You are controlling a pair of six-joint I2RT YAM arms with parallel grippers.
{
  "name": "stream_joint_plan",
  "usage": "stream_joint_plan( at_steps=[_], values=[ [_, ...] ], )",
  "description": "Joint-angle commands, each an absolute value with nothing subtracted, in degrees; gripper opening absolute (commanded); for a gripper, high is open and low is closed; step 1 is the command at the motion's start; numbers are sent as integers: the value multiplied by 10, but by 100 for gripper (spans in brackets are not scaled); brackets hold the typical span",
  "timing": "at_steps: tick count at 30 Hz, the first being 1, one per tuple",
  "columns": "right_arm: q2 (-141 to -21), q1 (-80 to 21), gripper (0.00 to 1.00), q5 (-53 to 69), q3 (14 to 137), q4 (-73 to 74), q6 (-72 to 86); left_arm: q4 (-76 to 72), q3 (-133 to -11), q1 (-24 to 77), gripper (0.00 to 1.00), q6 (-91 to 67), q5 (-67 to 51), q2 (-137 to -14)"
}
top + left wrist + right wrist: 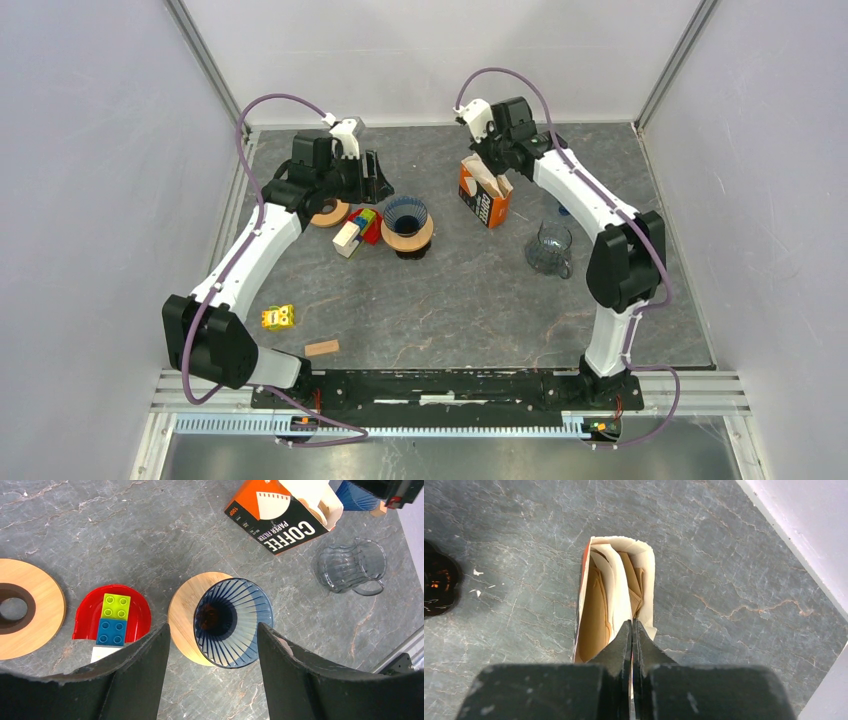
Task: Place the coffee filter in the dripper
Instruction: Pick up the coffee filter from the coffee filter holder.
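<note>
Filter pinched at the box, dripper waiting bare.

My right gripper [632,627] is pressed together on what looks like the edge of a white paper coffee filter [620,587], inside the open orange-and-black cardboard filter box [585,575]. My left gripper [215,632] hangs spread wide over the dark blue ribbed cone dripper [234,622] on its round wooden base, and nothing's in that cone. Left to do: lift out, carry across, seat it. Below is a dark grey veined table [450,300], with a clear glass jug [548,250] near the box, toy bricks [362,225] and a wooden ring [328,212] beside the dripper, and pale walls [90,150] around.
</note>
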State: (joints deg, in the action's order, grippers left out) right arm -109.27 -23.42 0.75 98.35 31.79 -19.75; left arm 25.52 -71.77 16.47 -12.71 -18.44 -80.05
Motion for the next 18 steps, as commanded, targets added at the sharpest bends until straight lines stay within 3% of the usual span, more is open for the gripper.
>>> stream_joint_plan(
  at_steps=[1, 9, 18],
  values=[
    [-1033, -236, 0, 19, 1020, 320, -192, 224, -737, 163, 71, -92, -184, -793],
    [-974, -236, 0, 17, 1011, 330, -203, 191, -749, 162, 71, -89, -207, -803],
    [-887, -235, 0, 63, 994, 317, -219, 111, -767, 163, 70, -77, -318, -814]
  ],
)
